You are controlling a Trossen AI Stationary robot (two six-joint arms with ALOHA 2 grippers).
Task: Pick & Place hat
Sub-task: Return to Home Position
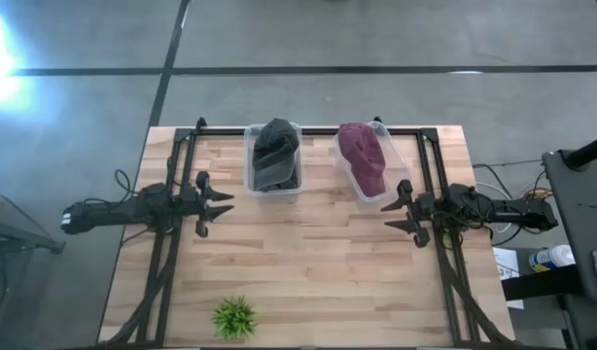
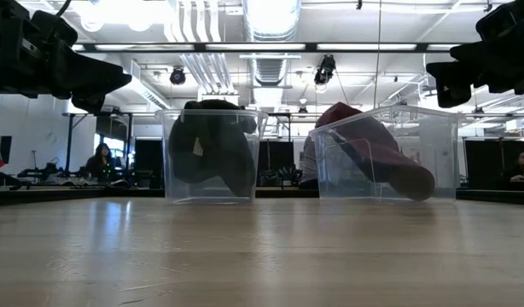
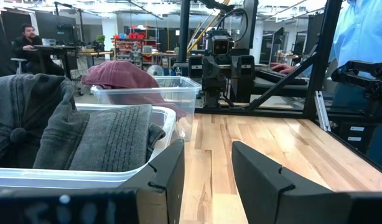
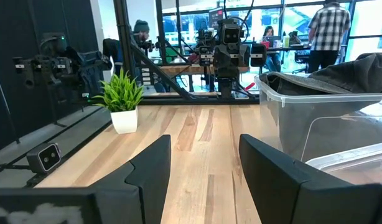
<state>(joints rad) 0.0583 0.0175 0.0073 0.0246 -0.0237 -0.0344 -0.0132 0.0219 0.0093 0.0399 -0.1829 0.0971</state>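
A dark grey hat (image 1: 275, 154) lies in a clear bin (image 1: 251, 185) at the table's far side. A maroon hat (image 1: 365, 157) lies in a second clear bin (image 1: 398, 156) to its right, and that bin sits at an angle. In the low view the grey hat (image 2: 212, 149) fills much of its bin and the maroon hat (image 2: 373, 145) leans slantwise in its bin. My left gripper (image 1: 226, 202) hovers open, near and left of the grey hat's bin. My right gripper (image 1: 389, 216) hovers open, near and right of the maroon hat's bin. The left wrist view shows the grey hat (image 3: 73, 134) beside my open left gripper (image 3: 206, 171).
A small green plant in a white pot (image 1: 234, 317) stands near the table's near edge, left of centre, and also shows as the plant (image 4: 121, 102) in the right wrist view. Bare wood (image 1: 308, 253) lies between the two arms. People and equipment stand in the room beyond the table.
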